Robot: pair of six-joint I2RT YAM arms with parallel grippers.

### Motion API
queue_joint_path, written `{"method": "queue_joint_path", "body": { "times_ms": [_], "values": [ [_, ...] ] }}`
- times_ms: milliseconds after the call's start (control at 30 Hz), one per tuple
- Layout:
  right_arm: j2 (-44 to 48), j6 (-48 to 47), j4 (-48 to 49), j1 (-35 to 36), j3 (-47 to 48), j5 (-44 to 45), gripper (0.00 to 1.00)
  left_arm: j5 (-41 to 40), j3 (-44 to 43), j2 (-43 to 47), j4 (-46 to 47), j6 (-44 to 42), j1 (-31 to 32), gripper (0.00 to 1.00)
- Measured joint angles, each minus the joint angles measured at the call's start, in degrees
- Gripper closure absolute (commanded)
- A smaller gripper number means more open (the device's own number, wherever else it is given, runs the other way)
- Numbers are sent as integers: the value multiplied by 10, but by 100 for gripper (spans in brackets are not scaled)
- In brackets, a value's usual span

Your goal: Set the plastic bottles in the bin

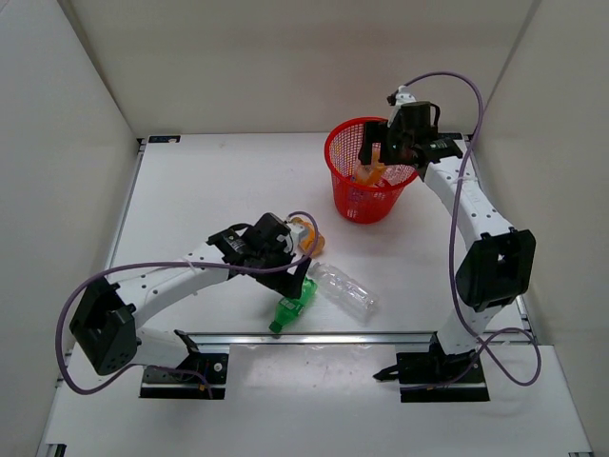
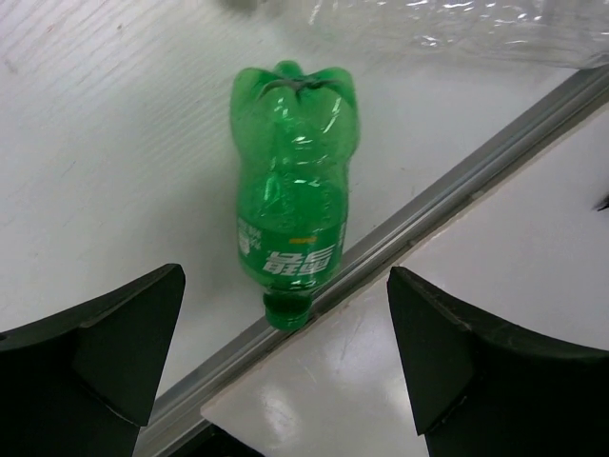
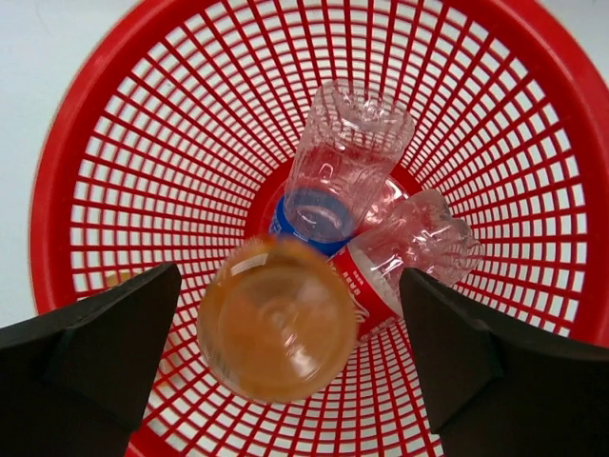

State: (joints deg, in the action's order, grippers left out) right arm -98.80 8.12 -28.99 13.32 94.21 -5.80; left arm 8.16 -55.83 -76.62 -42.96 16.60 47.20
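My right gripper (image 3: 290, 352) hangs open over the red mesh bin (image 3: 143, 124). An orange-filled bottle (image 3: 276, 319), slightly blurred, is bottom-up between the spread fingers and touches neither. Under it in the bin lie a clear bottle with a blue label (image 3: 338, 171) and one with a red label (image 3: 409, 248). My left gripper (image 2: 285, 352) is open just above the green bottle (image 2: 290, 200), which lies on the table with its cap against a metal rail (image 2: 457, 190). The top view shows the bin (image 1: 357, 200), the right gripper (image 1: 388, 145), the left gripper (image 1: 288, 265) and the green bottle (image 1: 293, 307).
A plain clear bottle (image 1: 343, 290) lies right of the green one. A second orange-filled bottle (image 1: 309, 235) sits beside the left wrist. The rail (image 1: 381, 335) runs along the near edge. White walls enclose the table on three sides.
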Motion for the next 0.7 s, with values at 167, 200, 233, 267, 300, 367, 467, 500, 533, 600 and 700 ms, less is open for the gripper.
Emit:
{"method": "queue_joint_path", "body": {
  "times_ms": [167,200,233,267,300,367,467,500,533,600,700],
  "values": [
    [27,7,-8,-12,8,-11,1,19,13,-5,26,-8,22,1],
    [39,8,-8,-17,4,-11,1,21,17,-10,30,-10,26,1],
    [57,9,-5,-22,-5,-11,1,21,20,-15,31,-12,29,1],
    [80,12,-3,-30,-19,-11,1,22,24,-22,31,-16,32,1],
    [109,14,-2,-39,-38,-14,1,22,28,-28,32,-19,34,2],
    [167,21,-1,-64,-76,-18,1,21,35,-38,32,-23,40,2],
    [245,27,-2,-108,-127,-19,1,20,39,-54,37,-28,45,1],
    [269,29,-4,-121,-144,-17,1,19,40,-60,42,-29,47,1],
    [290,29,-6,-134,-161,-16,1,18,42,-66,47,-29,49,1],
    [324,29,-10,-149,-195,-15,1,13,46,-76,52,-30,50,1],
    [362,31,-19,-172,-257,-12,1,4,47,-94,60,-31,50,3]
  ]
}}
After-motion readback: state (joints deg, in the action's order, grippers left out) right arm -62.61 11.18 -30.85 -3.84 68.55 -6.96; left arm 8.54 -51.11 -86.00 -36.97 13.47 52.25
